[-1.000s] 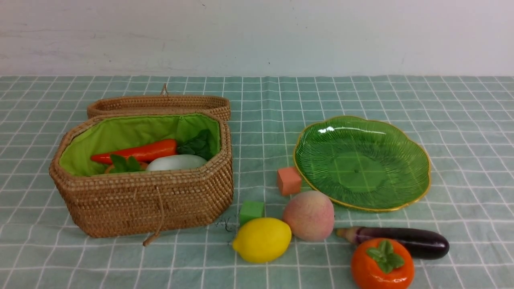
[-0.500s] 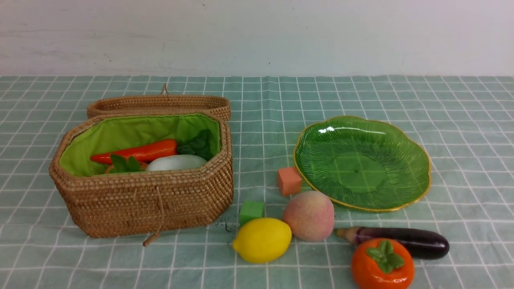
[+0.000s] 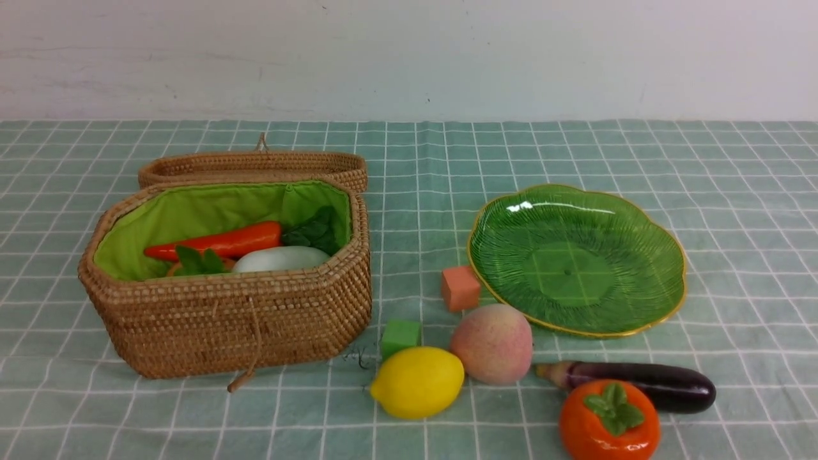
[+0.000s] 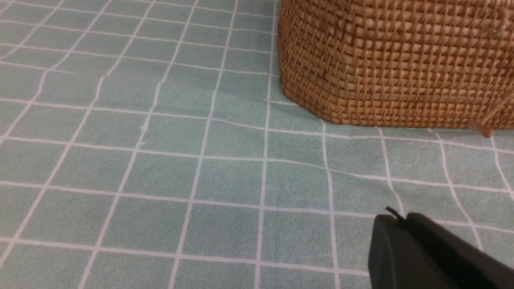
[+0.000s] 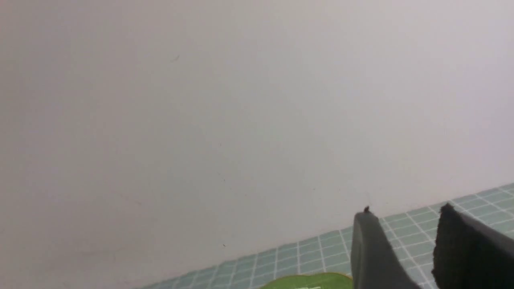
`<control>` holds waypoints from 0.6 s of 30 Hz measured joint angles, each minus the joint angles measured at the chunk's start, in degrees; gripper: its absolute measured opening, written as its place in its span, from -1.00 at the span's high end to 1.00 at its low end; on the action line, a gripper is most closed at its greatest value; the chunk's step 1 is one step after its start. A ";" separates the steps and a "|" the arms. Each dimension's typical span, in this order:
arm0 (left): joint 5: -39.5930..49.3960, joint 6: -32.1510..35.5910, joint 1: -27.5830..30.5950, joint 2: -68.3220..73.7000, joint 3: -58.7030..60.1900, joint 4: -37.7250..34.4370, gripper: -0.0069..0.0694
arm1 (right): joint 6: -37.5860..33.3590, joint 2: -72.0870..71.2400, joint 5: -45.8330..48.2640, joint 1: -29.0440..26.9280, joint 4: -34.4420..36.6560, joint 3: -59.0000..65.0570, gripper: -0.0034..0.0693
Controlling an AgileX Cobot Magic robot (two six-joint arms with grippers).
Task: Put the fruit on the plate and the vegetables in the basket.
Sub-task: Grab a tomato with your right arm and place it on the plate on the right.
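You are viewing the left gripper (image 4: 401, 218) pressing its jaws together near the basket (image 4: 393, 60), and the right gripper (image 5: 405, 214) standing with jaws apart. The persimmon (image 3: 609, 418), eggplant (image 3: 645, 385), lemon (image 3: 417, 381) and peach (image 3: 491, 342) are lying on the cloth (image 3: 128, 415) before the plate (image 3: 575, 255). The carrot (image 3: 217, 243) and radish (image 3: 281, 258) are resting inside the basket.

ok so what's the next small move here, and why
Probably lower the right gripper toward the peach: its jaws stand open and empty, pointed at the wall, the plate holds no fruit, and the peach lies right beside the plate's rim.
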 joint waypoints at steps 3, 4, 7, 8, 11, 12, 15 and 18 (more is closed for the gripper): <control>0.00 0.00 0.00 0.00 0.00 0.00 0.77 | 3.48 3.42 8.49 0.00 0.15 -9.91 0.24; 0.00 0.00 0.00 0.00 0.00 0.00 0.77 | 3.82 5.66 12.16 0.00 -0.11 -13.79 0.24; 0.00 0.00 0.00 0.00 0.00 0.00 0.77 | 3.63 11.38 20.09 -0.06 -1.00 -21.30 0.24; 0.00 0.00 0.00 0.00 0.00 0.00 0.77 | 3.18 14.68 24.12 -0.06 -1.37 -23.99 0.24; 0.00 0.00 0.00 0.00 0.00 0.00 0.77 | -1.79 25.47 34.97 -0.06 -2.45 -31.63 0.24; 0.00 0.00 0.00 0.00 0.00 0.00 0.77 | -4.74 30.45 38.76 -0.06 -2.45 -33.08 0.24; 0.00 0.00 0.00 0.00 0.00 0.00 0.77 | -8.85 39.76 42.74 -0.06 -1.25 -34.04 0.24; -0.05 0.00 0.00 0.00 0.00 0.00 0.77 | -9.63 46.20 43.74 -0.06 4.19 -34.04 0.24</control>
